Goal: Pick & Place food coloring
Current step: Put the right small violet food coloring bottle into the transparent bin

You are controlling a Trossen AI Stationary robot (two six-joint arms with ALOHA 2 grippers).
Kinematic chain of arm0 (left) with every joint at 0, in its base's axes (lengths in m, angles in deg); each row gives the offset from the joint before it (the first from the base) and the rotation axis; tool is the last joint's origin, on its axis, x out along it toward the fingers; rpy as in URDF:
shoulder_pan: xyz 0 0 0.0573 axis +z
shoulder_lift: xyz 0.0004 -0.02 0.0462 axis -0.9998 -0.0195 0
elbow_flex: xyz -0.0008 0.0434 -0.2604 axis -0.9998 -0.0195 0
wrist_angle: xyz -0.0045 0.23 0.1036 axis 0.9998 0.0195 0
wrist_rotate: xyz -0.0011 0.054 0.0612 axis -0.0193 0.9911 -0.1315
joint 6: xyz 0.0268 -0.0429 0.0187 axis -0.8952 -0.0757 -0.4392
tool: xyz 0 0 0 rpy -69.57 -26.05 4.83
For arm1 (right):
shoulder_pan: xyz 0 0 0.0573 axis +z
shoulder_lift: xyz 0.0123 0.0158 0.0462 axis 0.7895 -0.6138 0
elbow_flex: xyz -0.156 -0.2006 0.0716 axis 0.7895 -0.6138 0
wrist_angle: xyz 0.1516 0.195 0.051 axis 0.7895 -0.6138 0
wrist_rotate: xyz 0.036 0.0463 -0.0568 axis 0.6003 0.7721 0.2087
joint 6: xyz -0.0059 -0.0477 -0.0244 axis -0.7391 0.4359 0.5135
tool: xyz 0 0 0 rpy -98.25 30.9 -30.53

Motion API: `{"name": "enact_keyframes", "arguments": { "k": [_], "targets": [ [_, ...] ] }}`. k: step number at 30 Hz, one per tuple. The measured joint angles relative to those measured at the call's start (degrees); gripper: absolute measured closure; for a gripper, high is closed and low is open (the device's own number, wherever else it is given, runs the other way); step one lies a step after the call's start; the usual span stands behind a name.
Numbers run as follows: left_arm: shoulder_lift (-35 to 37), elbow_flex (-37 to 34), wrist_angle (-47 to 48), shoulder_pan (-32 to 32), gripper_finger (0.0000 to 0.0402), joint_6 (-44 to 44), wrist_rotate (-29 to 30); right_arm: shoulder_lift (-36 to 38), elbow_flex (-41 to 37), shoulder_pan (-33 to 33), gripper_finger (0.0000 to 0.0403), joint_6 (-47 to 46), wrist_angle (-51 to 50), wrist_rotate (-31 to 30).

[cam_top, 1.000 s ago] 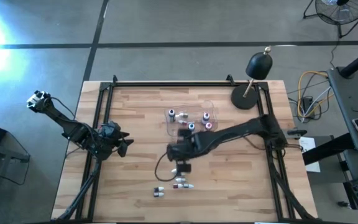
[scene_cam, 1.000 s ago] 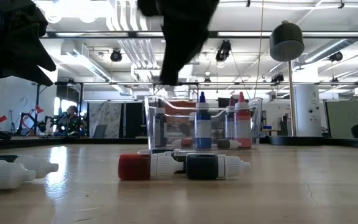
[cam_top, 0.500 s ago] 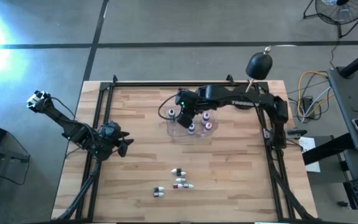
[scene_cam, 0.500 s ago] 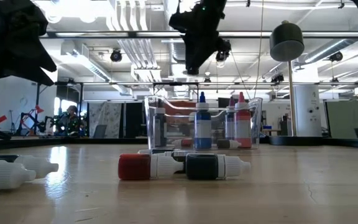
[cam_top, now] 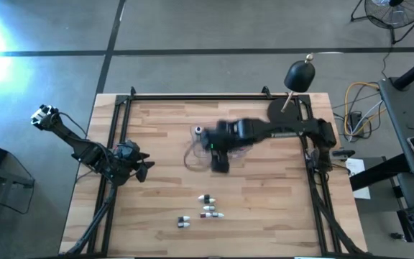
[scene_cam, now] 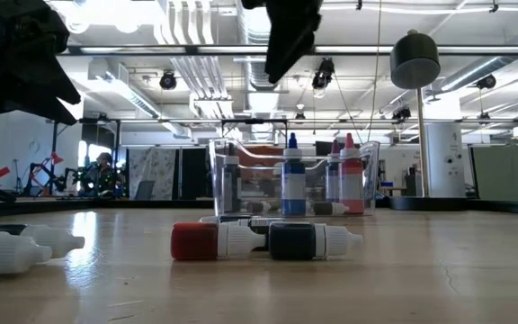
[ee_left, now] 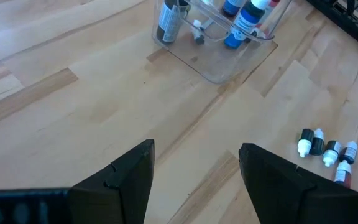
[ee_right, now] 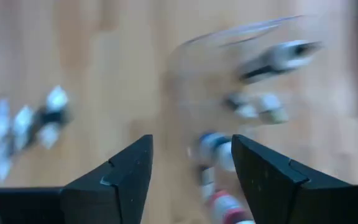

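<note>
Loose food coloring bottles (cam_top: 205,207): lying near the table's front, not yet collected.
Right gripper (cam_top: 220,156): moved back from over the clear tub (ee_left: 229,46) toward the loose bottles; fingers spread, empty.
Tub: several bottles stood inside.
Left gripper (ee_left: 194,171): parked left, fingers spread.
Lamp (cam_top: 293,90): far right, clear of the path.

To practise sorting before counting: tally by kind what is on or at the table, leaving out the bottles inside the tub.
Robot arms: 2 (left arm, right arm)
Clear tub: 1
Dome lamp: 1
Loose dropper bottles lying outside the tub: 7, as far as the high and low views show
Total: 11
</note>
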Motion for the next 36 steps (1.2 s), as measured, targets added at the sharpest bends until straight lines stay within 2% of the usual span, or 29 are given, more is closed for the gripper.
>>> {"name": "enact_keyframes", "arguments": {
  "k": [3, 8, 19, 24, 28, 36],
  "targets": [
    [0.0, -0.02, 0.0, -0.02, 0.0193, -0.02, 0.21, -0.02, -3.06, 4.08, 0.0194, 1.22, -0.25, 3.74],
    [-0.02, -0.02, 0.0, -0.01, 0.0193, -0.08, 0.23, -0.1, -11.07, 11.64, 0.0197, 0.05, 2.9, 6.24],
    [-0.02, 0.0, 0.0, -0.02, 0.0193, -0.46, 0.17, -0.13, -26.78, 23.43, 0.0197, -5.25, 27.65, 11.86],
    [-0.04, 0.0, 0.0, 0.0, 0.0193, -0.48, -0.31, -0.13, -30.75, 26.09, 0.0197, -6.78, 38.28, 10.72],
    [-0.04, -0.01, 0.0, -0.02, 0.0193, -0.48, -0.34, -0.13, -33.05, 26.2, 0.0197, -11.75, 39.24, 7.55],
    [-0.04, 0.0, -0.02, 0.0, 0.0193, -0.2, -0.31, -0.13, -37.02, 26.18, 0.0197, -12.07, 47.58, 7.28]
  ]
}}
